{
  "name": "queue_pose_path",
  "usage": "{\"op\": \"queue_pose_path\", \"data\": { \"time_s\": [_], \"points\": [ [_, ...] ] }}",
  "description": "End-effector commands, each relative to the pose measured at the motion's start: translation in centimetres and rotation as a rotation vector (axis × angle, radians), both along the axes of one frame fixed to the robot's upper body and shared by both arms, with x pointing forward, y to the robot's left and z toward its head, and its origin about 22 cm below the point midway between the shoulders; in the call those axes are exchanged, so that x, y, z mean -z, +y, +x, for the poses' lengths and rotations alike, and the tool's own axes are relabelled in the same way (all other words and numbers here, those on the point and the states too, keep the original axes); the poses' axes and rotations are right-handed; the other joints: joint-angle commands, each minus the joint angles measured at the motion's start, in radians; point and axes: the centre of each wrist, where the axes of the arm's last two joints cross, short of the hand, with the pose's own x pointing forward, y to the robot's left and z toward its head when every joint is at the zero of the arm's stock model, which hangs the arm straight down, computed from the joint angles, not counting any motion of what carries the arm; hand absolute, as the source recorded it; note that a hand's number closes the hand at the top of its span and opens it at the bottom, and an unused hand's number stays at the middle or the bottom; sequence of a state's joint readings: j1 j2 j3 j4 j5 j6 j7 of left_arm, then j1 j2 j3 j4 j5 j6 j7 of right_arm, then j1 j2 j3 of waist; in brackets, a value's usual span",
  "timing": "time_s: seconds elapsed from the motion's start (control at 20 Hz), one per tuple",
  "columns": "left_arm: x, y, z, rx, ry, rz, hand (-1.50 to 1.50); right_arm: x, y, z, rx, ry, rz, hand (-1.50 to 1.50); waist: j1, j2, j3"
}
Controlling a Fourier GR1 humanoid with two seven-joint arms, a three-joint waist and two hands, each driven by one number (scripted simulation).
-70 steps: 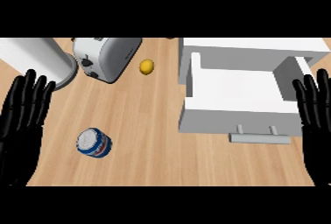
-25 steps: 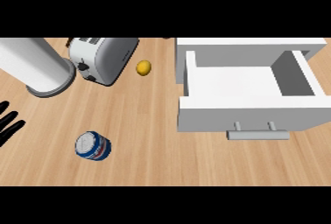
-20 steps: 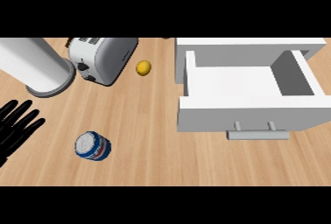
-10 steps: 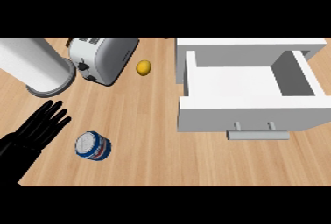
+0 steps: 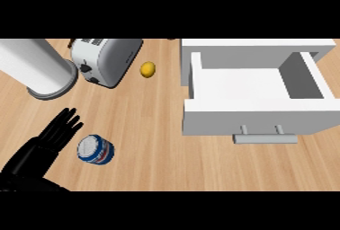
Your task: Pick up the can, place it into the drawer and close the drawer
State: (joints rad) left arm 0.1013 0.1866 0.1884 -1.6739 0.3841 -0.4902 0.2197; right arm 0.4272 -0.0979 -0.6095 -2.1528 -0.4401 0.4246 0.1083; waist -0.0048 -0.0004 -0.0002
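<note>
Can (image 5: 96, 149) sits upright near counter's front-left edge, just right of my left hand (image 5: 46, 143). Fingers straight, slightly spread, holding nothing. Right hand out of view. Drawer (image 5: 256, 92) open, well apart at right.

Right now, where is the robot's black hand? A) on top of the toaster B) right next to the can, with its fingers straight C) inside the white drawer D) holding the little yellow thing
B: the left hand lies on the counter just left of the can with its fingers straight, not curled round it, far from the open drawer.
</note>
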Motion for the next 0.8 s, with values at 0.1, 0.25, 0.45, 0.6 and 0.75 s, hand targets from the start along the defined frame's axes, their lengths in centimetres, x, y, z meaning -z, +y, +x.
{"op": "queue_pose_path", "data": {
  "time_s": [0.1, 0.25, 0.45, 0.6, 0.75],
  "points": [
    [4.2, 1.6, 1.2, -0.056, -0.010, 0.009, -1.50, -0.2, -0.1, 0.8, 0.002, 0.003, 0.012, -1.50, -0.001, 0.001, 0.000],
    [4.1, 3.0, 1.4, -0.086, 0.006, 0.037, -1.50, -0.4, -2.0, -1.4, 0.001, 0.004, -0.008, -1.50, -0.004, 0.000, 0.000],
    [5.3, 2.4, 0.3, -0.089, 0.024, 0.055, -1.50, -0.5, -1.6, -0.4, 0.003, -0.009, -0.013, -1.50, 0.002, 0.000, 0.000],
    [8.8, 4.5, -0.4, -0.105, 0.027, 0.051, -1.50, -0.3, -1.6, -2.5, -0.014, 0.004, -0.024, -1.50, -0.007, 0.000, -0.001],
    [9.6, 3.4, 0.9, -0.081, 0.052, 0.058, -1.50, 0.3, 0.2, -0.7, -0.022, -0.011, 0.005, -1.50, -0.002, 0.000, 0.000]
  ]
}}
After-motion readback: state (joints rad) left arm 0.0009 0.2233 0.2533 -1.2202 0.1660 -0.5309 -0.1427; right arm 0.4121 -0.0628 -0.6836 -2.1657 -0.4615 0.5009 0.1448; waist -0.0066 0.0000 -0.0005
